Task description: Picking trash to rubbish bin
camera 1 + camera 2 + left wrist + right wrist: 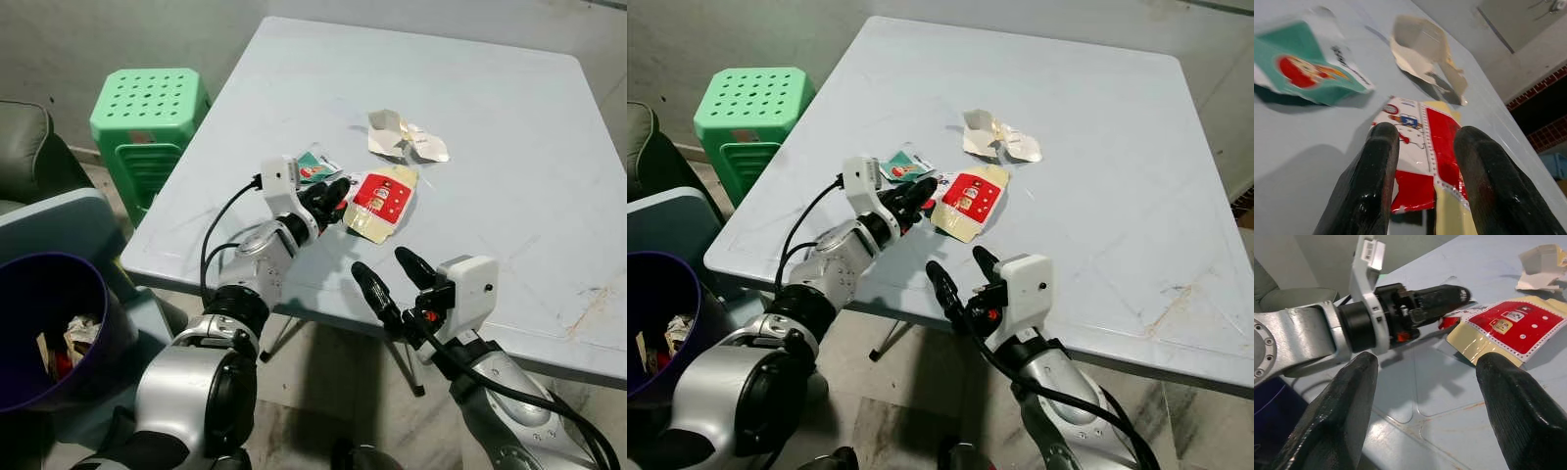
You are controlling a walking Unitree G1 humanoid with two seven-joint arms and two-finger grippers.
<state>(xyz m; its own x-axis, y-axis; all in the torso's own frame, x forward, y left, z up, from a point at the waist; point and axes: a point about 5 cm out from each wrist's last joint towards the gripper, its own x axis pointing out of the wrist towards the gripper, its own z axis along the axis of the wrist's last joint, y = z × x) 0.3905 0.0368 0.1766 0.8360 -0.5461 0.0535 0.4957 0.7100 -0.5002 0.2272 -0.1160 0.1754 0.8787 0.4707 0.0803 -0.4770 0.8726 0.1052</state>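
Trash lay on the table (509,137), with the bin (39,323) low at the robot's left. Nearest, the right end effector (394,277) hung over the table's near edge, fingers spread wide and empty. Further in, the left end effector (335,192) had its fingers slightly parted, astride the near corner of the red wrapper (382,201), not visibly clamping it. The wrapper looked light, thin, glossy and likely slippery; that raised corner seemed the best hold. A green packet (315,167) lay just beside, crumpled paper (404,137) beyond
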